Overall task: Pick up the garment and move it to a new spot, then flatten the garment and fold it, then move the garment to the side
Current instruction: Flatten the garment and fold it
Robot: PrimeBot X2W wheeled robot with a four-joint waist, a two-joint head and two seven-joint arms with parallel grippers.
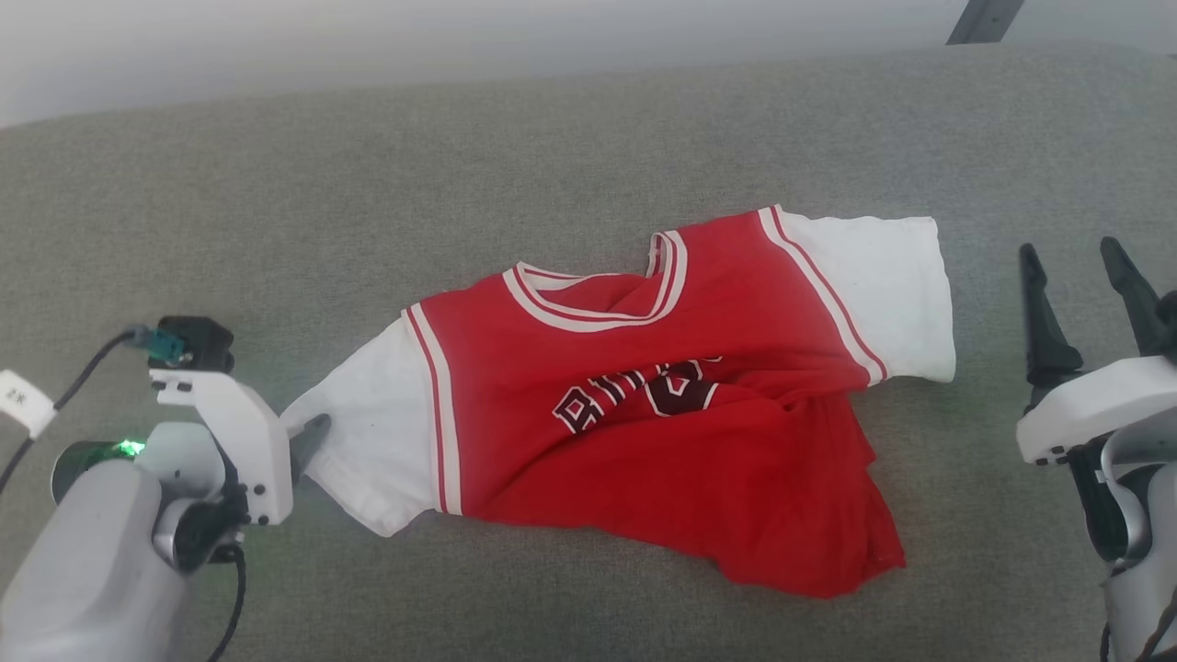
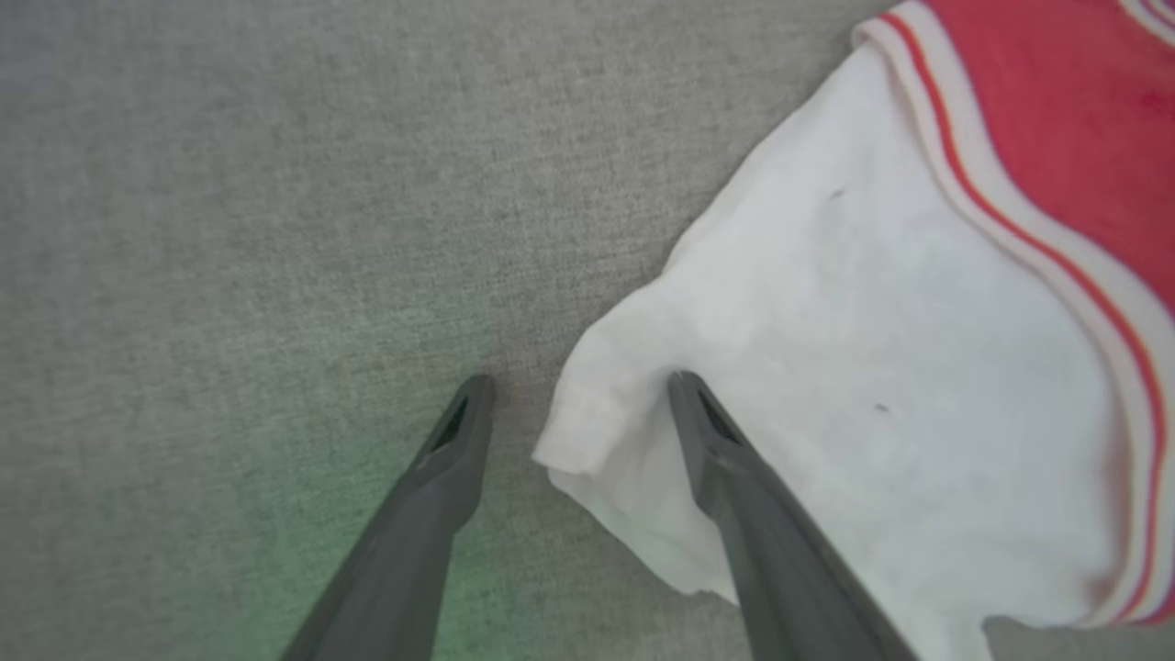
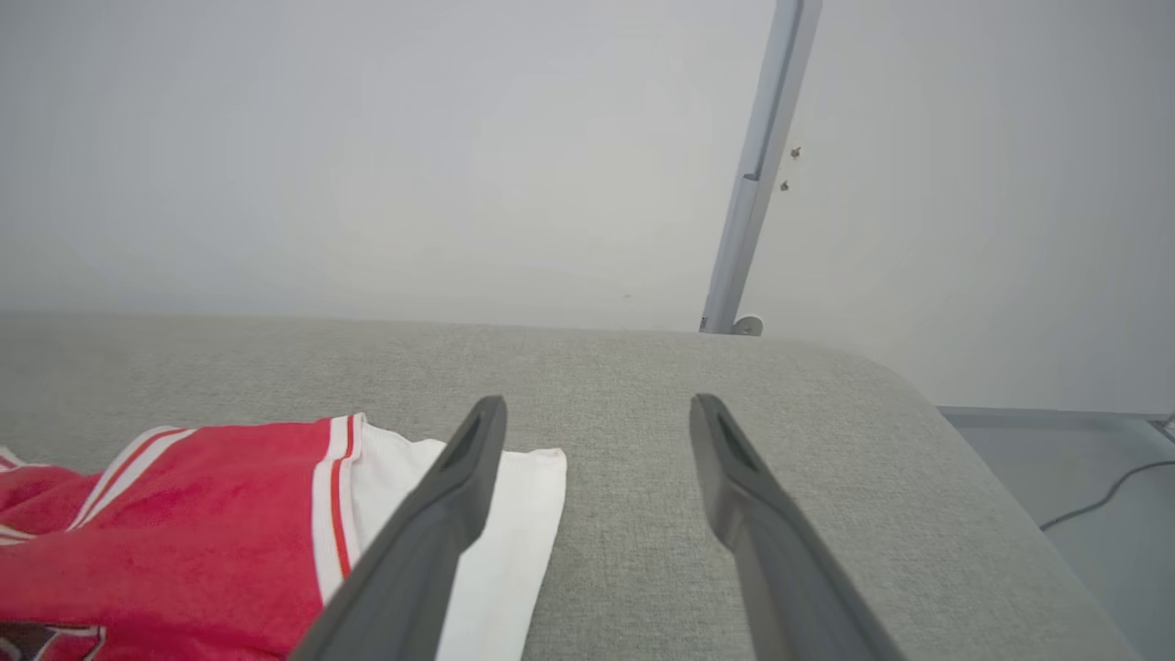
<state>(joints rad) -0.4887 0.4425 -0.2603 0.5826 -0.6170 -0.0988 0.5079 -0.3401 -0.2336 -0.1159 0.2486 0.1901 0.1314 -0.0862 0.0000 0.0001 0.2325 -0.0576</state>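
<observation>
Left gripper (image 2: 578,381): released and holding nothing. Its jaws stand wide across the corner of the white sleeve (image 2: 826,367) on your left, with one finger on the bare table (image 2: 229,229) and the other lying over the cloth.
Right gripper (image 1: 1068,246): also spread and empty. It sits off to the right of the other white sleeve (image 1: 887,294), apart from it.
Garment (image 1: 662,414): it lies near the middle of the grey table with the collar toward the far side. The red body is creased across the chest print (image 1: 634,395), and the hem is bunched toward your near right.
Step in hand: you appear to be flattening the garment, after an earlier grip.
Risk, thin bite: if you close here you may catch only the sleeve's edge. That soft corner could slide out as you raise it.
Risk, pushing: if the finger on the cloth drives forward, it may ruck the sleeve instead of pinching it.
Risk, one-sided lift: if the left side goes up alone, the body would likely drag and twist further. That would leave you more to flatten.
</observation>
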